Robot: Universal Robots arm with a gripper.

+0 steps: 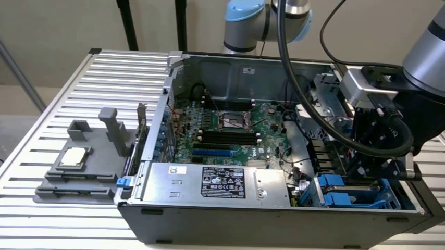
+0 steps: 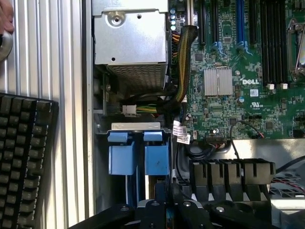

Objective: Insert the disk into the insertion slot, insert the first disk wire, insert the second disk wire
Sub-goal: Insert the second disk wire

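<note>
I judge disk insertion underway: my gripper (image 1: 375, 161) hovers over the insertion slot (image 1: 351, 195), at the case's four o'clock; its grip I cannot tell.

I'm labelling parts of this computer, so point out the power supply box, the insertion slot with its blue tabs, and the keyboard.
power supply box (image 1: 222, 182), exterior view, on its printed label.
insertion slot (image 2: 138, 155), wrist view, on a blue tab.
keyboard (image 2: 24, 157), wrist view, on the keys.
</note>
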